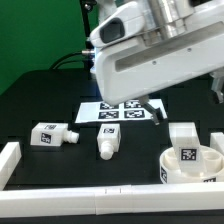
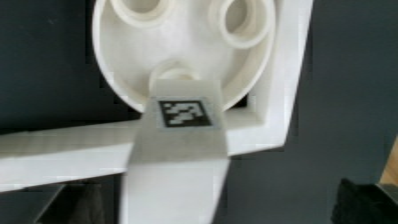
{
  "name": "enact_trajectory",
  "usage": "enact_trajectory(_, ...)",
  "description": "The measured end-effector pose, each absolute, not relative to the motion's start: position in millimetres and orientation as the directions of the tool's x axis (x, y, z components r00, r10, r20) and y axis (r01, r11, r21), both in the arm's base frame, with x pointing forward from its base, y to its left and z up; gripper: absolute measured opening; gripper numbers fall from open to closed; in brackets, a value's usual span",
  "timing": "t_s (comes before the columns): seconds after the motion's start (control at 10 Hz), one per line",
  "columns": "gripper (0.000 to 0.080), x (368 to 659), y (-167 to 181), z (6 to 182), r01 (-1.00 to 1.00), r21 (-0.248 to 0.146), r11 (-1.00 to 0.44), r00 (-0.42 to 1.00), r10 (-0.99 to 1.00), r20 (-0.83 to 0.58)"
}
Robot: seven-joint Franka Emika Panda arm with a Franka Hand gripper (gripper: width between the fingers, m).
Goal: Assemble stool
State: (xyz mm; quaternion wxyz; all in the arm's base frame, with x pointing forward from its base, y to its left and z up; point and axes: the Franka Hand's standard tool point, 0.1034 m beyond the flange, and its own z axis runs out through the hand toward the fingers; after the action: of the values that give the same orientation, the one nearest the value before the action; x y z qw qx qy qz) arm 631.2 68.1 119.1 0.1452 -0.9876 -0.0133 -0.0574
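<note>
White seat disc [image 1: 190,173] marked with black-and-white square tags, white legs [image 1: 50,133] tagged alike, black tabletop [image 1: 40,100], green backdrop [image 1: 30,30]

Seat disc [image 2: 187,40] cropped by wrist view's edge, marker board [image 1: 112,112] partly behind arm [image 1: 150,50]

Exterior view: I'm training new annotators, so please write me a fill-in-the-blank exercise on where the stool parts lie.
1. The leg nearest the exterior view's left lies on its ____.
2. The marker board carries ____ tags.
3. The seat rests at the exterior view's ____, beside the border rail.
4. The table is ____ in colour.
Missing words: side; four; right; black.
</note>
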Motion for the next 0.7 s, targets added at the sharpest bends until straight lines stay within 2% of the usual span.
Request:
enact_trajectory(0.2,0.0649,632,68,118.6,0.104,-0.267,-0.958,0.988,0.069,0.135)
enact_trajectory(0.3,0.0649,634,69,118.5,0.205,-0.234,-0.95,0.973,0.171,0.157)
enact_trajectory(0.5,0.0649,639,76,116.0,0.499,-0.11,-0.86,0.86,0.475,0.186)
enact_trajectory(0.6,0.0649,637,82,111.0,0.586,-0.076,-0.807,0.805,0.567,0.176)
enact_trajectory(0.7,0.0649,636,79,109.5,0.64,-0.066,-0.765,0.762,0.622,0.178)
